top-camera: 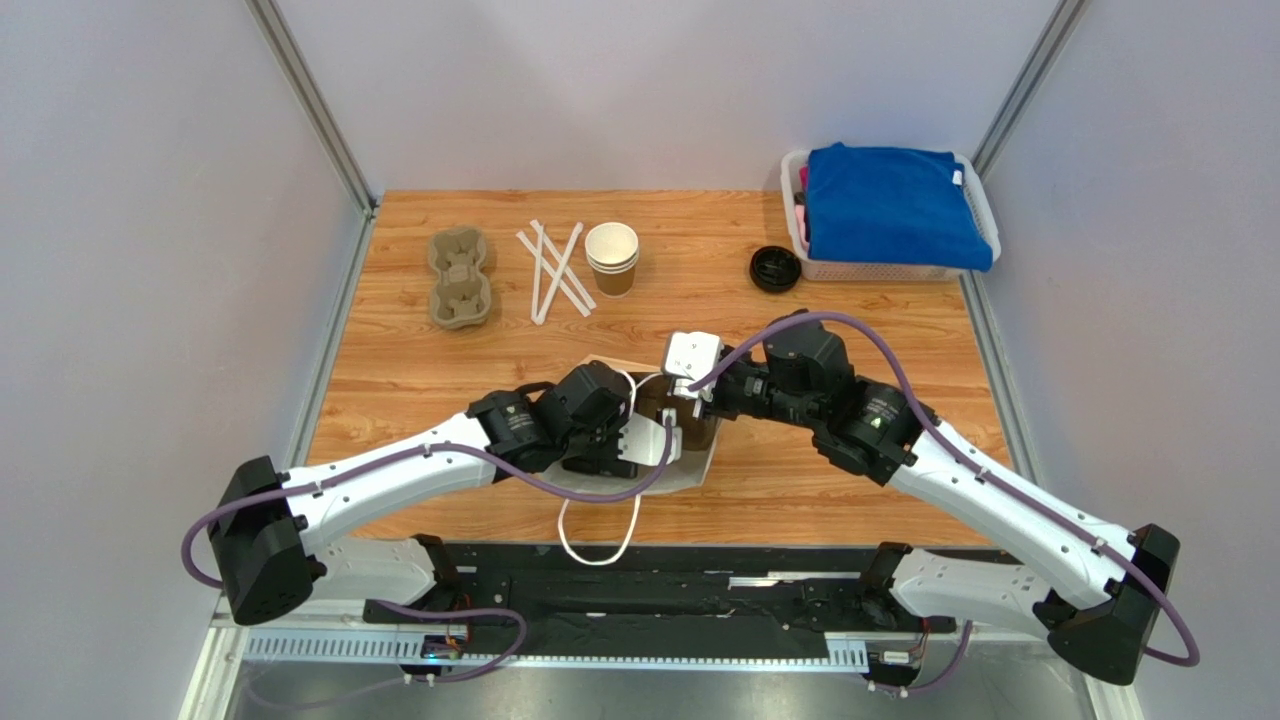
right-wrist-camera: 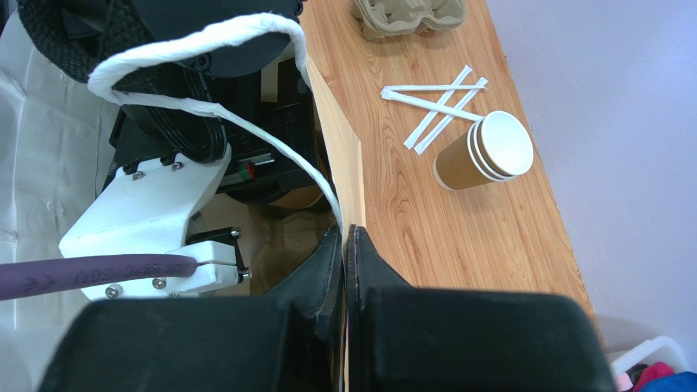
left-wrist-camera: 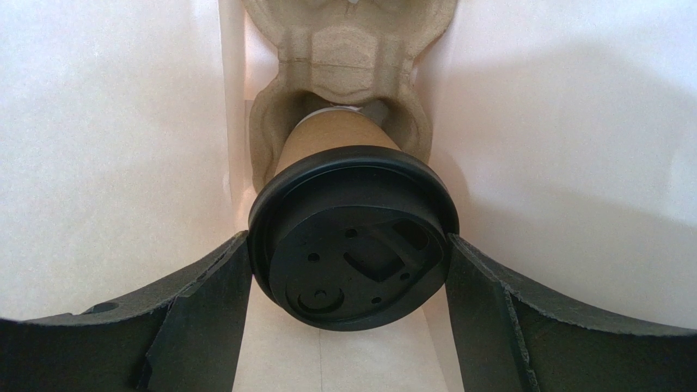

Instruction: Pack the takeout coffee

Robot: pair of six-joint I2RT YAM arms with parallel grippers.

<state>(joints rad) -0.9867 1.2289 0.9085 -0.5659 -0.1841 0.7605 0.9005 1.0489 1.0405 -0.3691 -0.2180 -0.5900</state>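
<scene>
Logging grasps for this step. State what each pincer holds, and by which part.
Left pincer: the takeout coffee, by the rim of its black lid, inside the white paper bag. Right pincer: shut on that bag's mouth edge.

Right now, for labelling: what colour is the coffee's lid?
The lid is black; clearest in left wrist.

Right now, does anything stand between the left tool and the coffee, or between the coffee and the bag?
Nothing between the tool and the coffee; a carrier between the coffee and the bag. The left tool grips the coffee by its lid, already inside the bag, with its base seated in a carrier.
</scene>
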